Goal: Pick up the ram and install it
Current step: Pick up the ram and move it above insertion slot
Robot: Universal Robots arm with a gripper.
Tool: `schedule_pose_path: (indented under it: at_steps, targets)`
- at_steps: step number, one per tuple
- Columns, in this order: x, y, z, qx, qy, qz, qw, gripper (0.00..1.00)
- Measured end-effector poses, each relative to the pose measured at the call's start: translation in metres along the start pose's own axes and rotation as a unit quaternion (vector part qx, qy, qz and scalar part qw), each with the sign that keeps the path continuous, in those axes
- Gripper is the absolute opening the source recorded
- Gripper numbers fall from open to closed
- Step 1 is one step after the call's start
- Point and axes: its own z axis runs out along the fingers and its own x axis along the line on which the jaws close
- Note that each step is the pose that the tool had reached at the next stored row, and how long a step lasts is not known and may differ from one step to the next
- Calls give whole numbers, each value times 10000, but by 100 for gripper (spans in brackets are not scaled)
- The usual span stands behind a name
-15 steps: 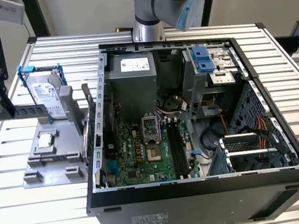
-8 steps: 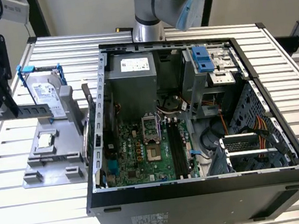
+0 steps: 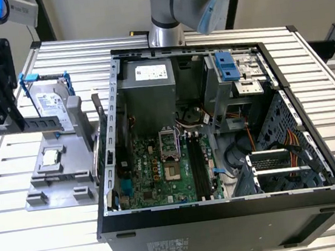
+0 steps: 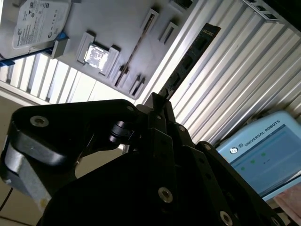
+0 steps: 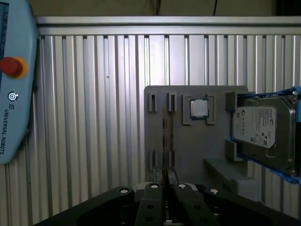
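Note:
My black gripper [image 3: 13, 122] is at the exterior view's far left, shut on the middle of the ram [image 3: 42, 124]. The ram is a thin dark stick and is held lifted over the grey parts holder [image 3: 45, 177]. In the second wrist view the ram [image 4: 190, 59] juts out from between the closed fingers [image 4: 157, 110] over the ribbed table. In the first wrist view the ram [image 5: 167, 141] appears edge-on, rising from the gripper [image 5: 167, 181] above the holder's [image 5: 188, 141] narrow slots. The long black slots [image 3: 198, 167] sit on the motherboard in the open computer case.
A silver hard drive [image 3: 50, 106] with blue rails and a small square processor chip [image 3: 52, 157] rest on the holder. The open case [image 3: 227, 210] has tall metal walls, a power supply [image 3: 148, 94], a drive cage and cables. A teach pendant [image 5: 14, 84] lies on the table.

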Motion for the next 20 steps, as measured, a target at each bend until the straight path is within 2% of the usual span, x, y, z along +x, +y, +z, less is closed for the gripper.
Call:
schedule_pose_path:
  at_steps: [9,20]
  targets:
    - [-1,-19,0,1,6,0,10000,0]
    - [-3,-97,-2,0,6,0,10000,0]
